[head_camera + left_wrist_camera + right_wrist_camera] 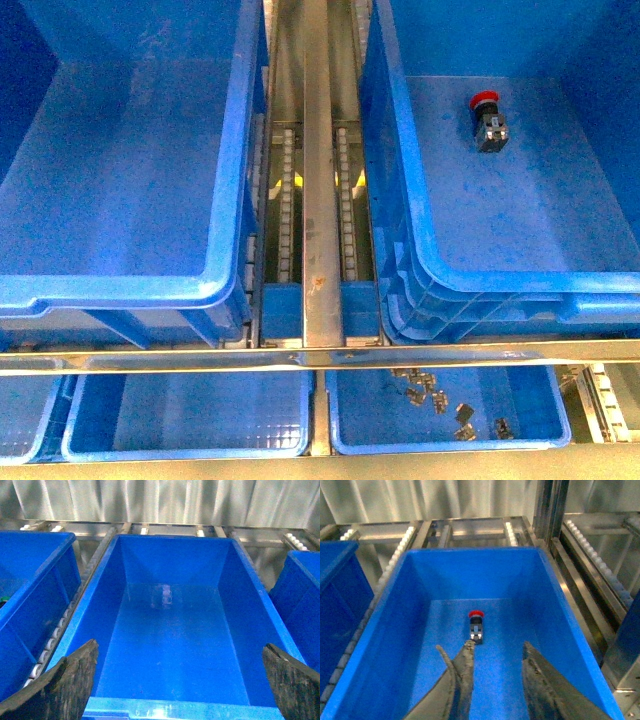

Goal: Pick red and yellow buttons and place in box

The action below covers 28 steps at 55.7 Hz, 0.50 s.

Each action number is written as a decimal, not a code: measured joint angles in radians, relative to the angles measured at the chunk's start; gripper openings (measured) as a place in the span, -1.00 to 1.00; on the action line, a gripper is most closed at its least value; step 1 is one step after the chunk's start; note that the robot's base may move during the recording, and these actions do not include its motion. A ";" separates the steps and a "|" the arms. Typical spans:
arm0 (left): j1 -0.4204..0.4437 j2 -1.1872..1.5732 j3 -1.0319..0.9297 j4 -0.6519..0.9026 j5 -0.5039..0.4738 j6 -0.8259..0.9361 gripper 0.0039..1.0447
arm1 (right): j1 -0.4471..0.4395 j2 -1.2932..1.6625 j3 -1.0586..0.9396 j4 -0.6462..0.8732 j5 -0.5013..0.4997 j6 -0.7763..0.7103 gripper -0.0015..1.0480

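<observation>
A red button (487, 117) with a black switch body lies on the floor of the large blue box (420, 240) at the right of the front view. It also shows in the right wrist view (476, 626) inside that box (555, 620). My right gripper (498, 649) is open above the box, its fingertips still well away from the button. My left gripper (180, 652) is open and empty above a second large blue crate (170, 645), which holds nothing that shows. No yellow button is in view. Neither arm shows in the front view.
The left large crate (215, 270) stands beside a metal roller rail (320, 200) running between the crates. Small shallow blue trays (190, 445) line the near edge; one at the right (545, 440) holds several small metal parts (440, 395). A metal bar (320, 357) crosses in front.
</observation>
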 joint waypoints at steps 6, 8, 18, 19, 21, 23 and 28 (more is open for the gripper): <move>0.000 0.000 0.000 0.000 0.000 0.000 0.85 | -0.046 -0.041 -0.055 0.028 -0.017 -0.010 -0.93; 0.000 0.000 0.000 0.000 0.000 0.000 0.85 | -0.047 -0.055 -0.064 0.013 -0.020 -0.010 -0.93; 0.000 0.000 0.000 0.000 0.000 0.000 0.85 | -0.047 -0.190 -0.086 -0.098 -0.024 -0.011 -0.93; 0.000 0.000 0.000 0.000 0.000 0.000 0.85 | -0.047 -0.206 -0.086 -0.111 -0.024 -0.011 -0.93; 0.000 0.000 0.000 0.000 0.000 0.000 0.85 | -0.047 -0.250 -0.086 -0.151 -0.024 -0.011 -0.93; 0.000 0.000 0.000 0.000 0.000 0.000 0.85 | -0.047 -0.279 -0.086 -0.177 -0.024 -0.011 -0.93; 0.000 0.000 0.000 0.000 0.000 0.000 0.85 | -0.047 -0.340 -0.087 -0.230 -0.024 -0.011 -0.93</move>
